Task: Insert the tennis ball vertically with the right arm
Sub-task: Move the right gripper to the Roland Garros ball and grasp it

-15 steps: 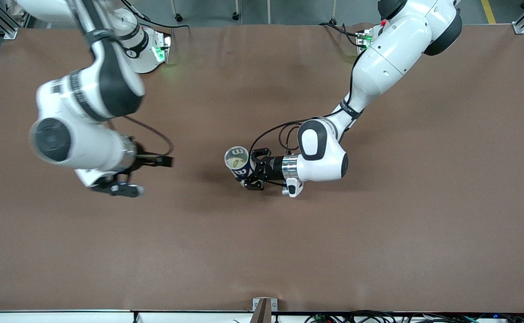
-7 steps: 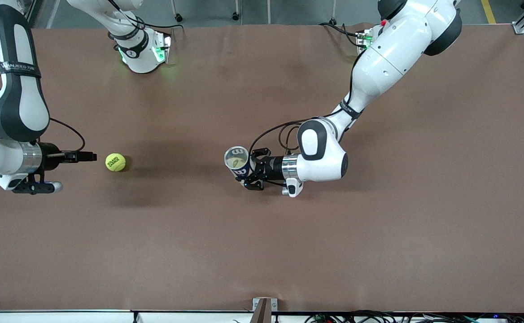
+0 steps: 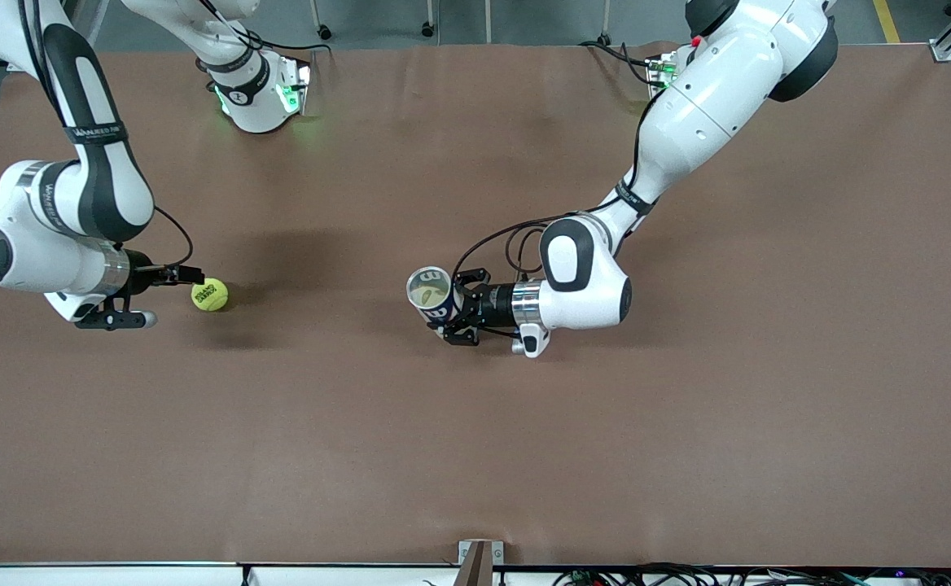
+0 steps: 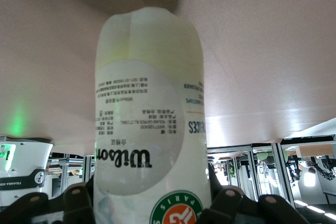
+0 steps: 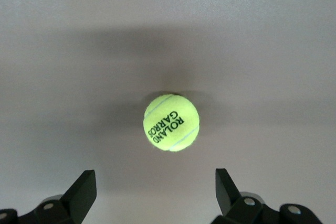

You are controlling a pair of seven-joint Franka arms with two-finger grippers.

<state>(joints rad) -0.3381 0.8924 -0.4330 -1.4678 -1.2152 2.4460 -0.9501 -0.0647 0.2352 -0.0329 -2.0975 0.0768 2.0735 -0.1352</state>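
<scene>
Lying on the brown bench [image 3: 687,456] toward the right arm's end, the yellow Roland Garros tennis ball [image 3: 209,295] rests free, touched by nothing. The right claw [image 3: 168,295] sits near it, still well above the bench, its fingers [image 5: 84,188] spread wide apart with the ball [image 5: 171,122] ahead of the gap between them. Near the bench's middle, the left claw [image 3: 461,312] is clamped on a Wilson ball can [image 3: 431,295], which stands upright with its open mouth facing up; the wrist view shows the can's clear wall and label [image 4: 144,124] filling the grip.
</scene>
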